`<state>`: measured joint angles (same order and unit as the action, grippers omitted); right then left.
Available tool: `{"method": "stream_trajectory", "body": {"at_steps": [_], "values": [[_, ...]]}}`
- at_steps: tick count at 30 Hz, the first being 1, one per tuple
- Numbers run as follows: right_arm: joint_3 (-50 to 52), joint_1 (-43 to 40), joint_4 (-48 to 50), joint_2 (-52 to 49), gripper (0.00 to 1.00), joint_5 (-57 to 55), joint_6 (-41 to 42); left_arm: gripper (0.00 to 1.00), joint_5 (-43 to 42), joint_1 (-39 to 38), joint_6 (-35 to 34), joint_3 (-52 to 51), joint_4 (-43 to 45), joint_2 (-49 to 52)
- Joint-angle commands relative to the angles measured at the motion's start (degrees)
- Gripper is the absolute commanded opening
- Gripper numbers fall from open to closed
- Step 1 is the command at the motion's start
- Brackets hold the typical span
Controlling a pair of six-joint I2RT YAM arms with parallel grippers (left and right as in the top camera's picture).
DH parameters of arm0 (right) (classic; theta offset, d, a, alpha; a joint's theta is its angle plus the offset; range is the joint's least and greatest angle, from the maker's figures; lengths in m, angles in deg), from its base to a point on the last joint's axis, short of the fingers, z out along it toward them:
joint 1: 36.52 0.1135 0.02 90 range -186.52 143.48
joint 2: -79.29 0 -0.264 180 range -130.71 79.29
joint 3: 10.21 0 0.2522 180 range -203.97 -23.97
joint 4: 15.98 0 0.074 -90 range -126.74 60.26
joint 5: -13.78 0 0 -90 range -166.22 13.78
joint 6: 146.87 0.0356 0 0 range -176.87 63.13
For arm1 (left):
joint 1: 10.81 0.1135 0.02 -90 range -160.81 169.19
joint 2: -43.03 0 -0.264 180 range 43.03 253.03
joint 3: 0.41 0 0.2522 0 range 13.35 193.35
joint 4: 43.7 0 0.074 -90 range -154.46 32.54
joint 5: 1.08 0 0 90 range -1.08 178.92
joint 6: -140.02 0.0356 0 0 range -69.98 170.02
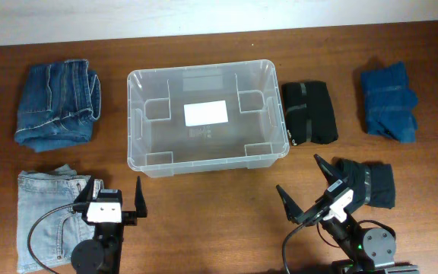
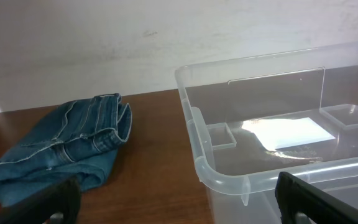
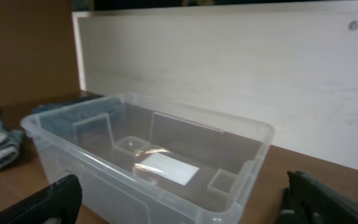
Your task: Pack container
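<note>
The clear plastic container (image 1: 131, 122) stands empty mid-table, a white label on its bottom. It also shows in the left wrist view (image 2: 194, 130) and the right wrist view (image 3: 253, 127). My left gripper (image 1: 111, 189) is open and empty, in front of the container's front left corner; its jaws (image 2: 179, 205) frame that corner. My right gripper (image 1: 304, 186) is open and empty, in front of the front right corner, angled toward the container; its jaws (image 3: 185, 208) frame the container.
Folded dark blue jeans (image 1: 58, 104) lie left of the container, also seen in the left wrist view (image 2: 67, 146). Light blue jeans (image 1: 48, 221) lie at front left. A black garment (image 1: 309, 112) lies right of the container, blue jeans (image 1: 388, 101) far right, a dark garment (image 1: 371, 183) beside my right arm.
</note>
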<state>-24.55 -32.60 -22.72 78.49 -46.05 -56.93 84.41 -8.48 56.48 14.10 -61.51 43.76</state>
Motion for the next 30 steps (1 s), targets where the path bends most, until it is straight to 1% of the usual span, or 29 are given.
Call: {"method": "stream_trajectory", "body": {"at_steps": [1, 5, 8, 12, 15, 18, 19, 21, 23, 25, 27, 30], "values": [[-1.1, 0.5, 0.5, 0.5, 0.98, 2.6, 2.7, 1.0, -0.6, 0.1, 0.5, -0.2, -0.1, -0.3], [-5.5, 0.5, 0.0, 0.4, 0.99, 2.1, 3.5, 1.0, -0.6, 0.1, 0.5, -0.2, -0.1, -0.3], [-11.0, 0.5, -3.2, -0.4, 0.99, -2.0, 3.5, 1.0, -0.6, 0.1, 0.5, -0.2, -0.1, -0.3], [-20.1, 0.5, -12.9, -3.8, 0.99, -8.6, 2.1, 0.99, -0.6, 0.1, 0.5, -0.2, -0.1, -0.3], [-28.7, 0.5, -21.7, -9.4, 0.99, -12.8, 1.4, 0.99, -0.6, 0.1, 0.5, -0.2, -0.1, -0.3], [-38.8, 0.5, -28.6, -18.1, 0.99, -12.9, -1.5, 0.99, -0.6, 0.1, 0.5, -0.2, -0.1, -0.3], [-44.0, 0.5, -32.7, -23.0, 0.99, -13.2, -4.2, 0.99, -0.6, 0.1, 0.5, -0.2, -0.1, -0.3], [-51.4, 0.2, -38.8, -30.7, 0.99, -16.0, -4.9, 0.99, -0.6, 0.1, 0.5, -0.2, -0.1, -0.3], [-58.7, -1.2, -44.8, -38.9, 0.99, -18.0, -5.7, 0.99, -0.6, 0.1, 0.5, -0.2, -0.1, -0.3], [-65.2, -3.6, -49.9, -46.4, 0.99, -17.2, -7.2, 0.99, -0.6, 0.1, 0.5, -0.2, -0.1, -0.3], [-72.8, -7.1, -55.8, -54.5, 0.99, -13.1, -10.6, 0.99, -0.6, 0.1, 0.5, -0.2, -0.1, -0.3], [-85.5, -13.8, -68.2, -67.0, 0.99, -1.3, -19.7, 0.99, -0.6, 0.1, 0.5, -0.2, -0.1, -0.3]]}}
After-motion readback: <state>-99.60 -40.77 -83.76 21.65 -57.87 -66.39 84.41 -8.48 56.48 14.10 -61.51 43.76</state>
